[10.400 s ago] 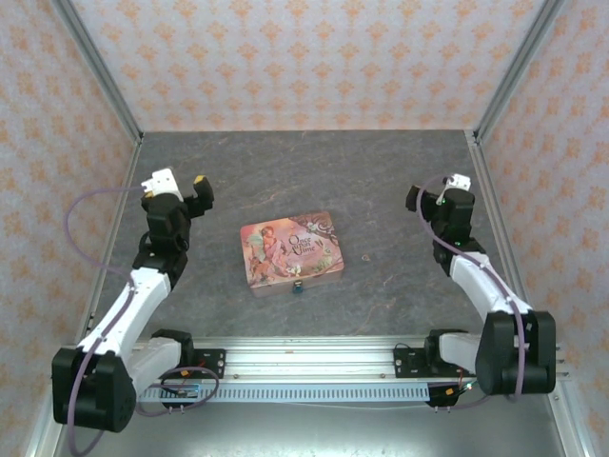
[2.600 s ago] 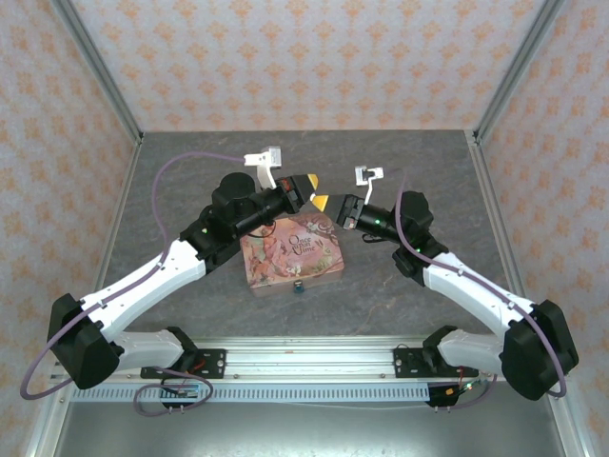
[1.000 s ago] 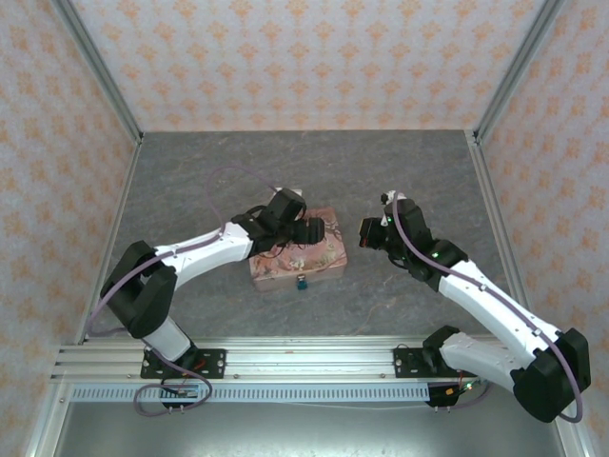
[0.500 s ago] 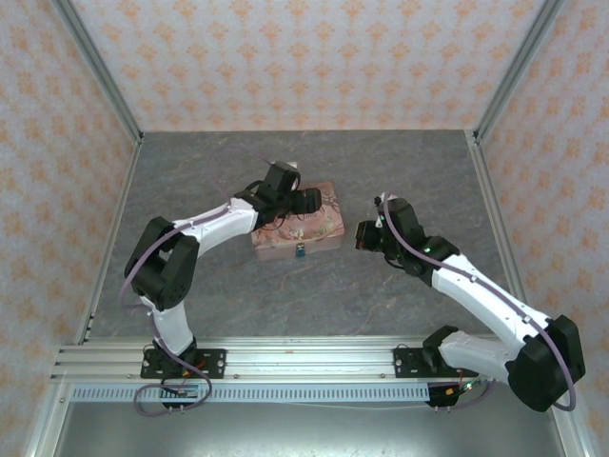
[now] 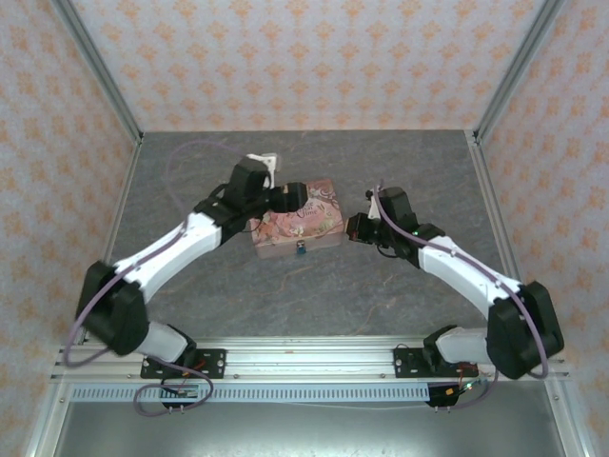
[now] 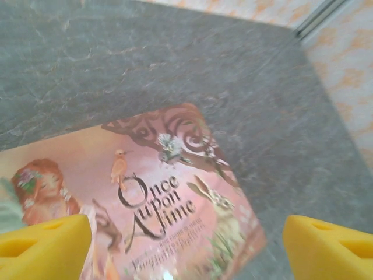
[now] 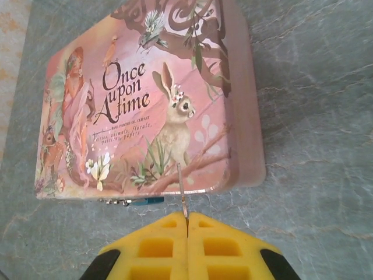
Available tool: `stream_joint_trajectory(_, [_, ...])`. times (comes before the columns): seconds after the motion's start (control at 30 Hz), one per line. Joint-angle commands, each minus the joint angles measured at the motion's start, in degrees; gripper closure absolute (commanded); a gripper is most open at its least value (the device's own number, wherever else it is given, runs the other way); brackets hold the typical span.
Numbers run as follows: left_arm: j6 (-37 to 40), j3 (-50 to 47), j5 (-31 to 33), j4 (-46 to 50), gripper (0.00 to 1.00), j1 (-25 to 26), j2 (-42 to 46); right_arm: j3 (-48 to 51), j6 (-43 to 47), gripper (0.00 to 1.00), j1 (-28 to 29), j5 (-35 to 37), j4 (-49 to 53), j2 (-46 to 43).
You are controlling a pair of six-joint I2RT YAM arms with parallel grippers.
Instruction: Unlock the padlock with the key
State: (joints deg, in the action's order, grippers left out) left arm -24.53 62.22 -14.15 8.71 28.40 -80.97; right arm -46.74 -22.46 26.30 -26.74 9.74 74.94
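Padlock: we see a tiny dark teal padlock [image 5: 301, 251] at the near edge of the pink illustrated tin [image 5: 297, 226], mid-worktop [image 5: 381, 309].
Key: a thin pale metal key [image 7: 183, 195] points toward the tin's near edge.
Right gripper [image 7: 187, 221]: jaws clenched on the key, just right of the tin.
Left gripper [image 6: 186, 251]: jaws released wide, above the tin's far-left part.
Hidden: from the right wrist, the tin's edge covers most of the padlock, leaving us a teal sliver.
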Motion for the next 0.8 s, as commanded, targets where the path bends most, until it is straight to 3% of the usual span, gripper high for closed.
stream_joint_trajectory(0.0, [-1.95, -8.54, -2.70, -0.95, 0.14, 0.69, 6.21, -4.76, -0.06, 1.00, -0.11, -6.25, -4.88, 4.83])
stream_joint_trajectory(0.27, [-9.76, -26.74, -3.04, -12.95, 0.21, 7.56, 15.89, -13.57, -2.20, 1.00, -0.02, -10.38, -8.01, 17.69])
stream_joint_trajectory(0.43, [-10.45, -29.40, -1.16, -17.38, 0.21, 9.20, 11.47, -17.15, -2.95, 1.00, 0.11, -11.42, -8.58, 23.13])
stream_joint_trajectory(0.77, [-10.60, -30.43, 6.27, -31.10, 0.20, 12.59, -0.36, -17.78, -0.83, 1.00, 0.83, -5.71, -2.73, 27.19])
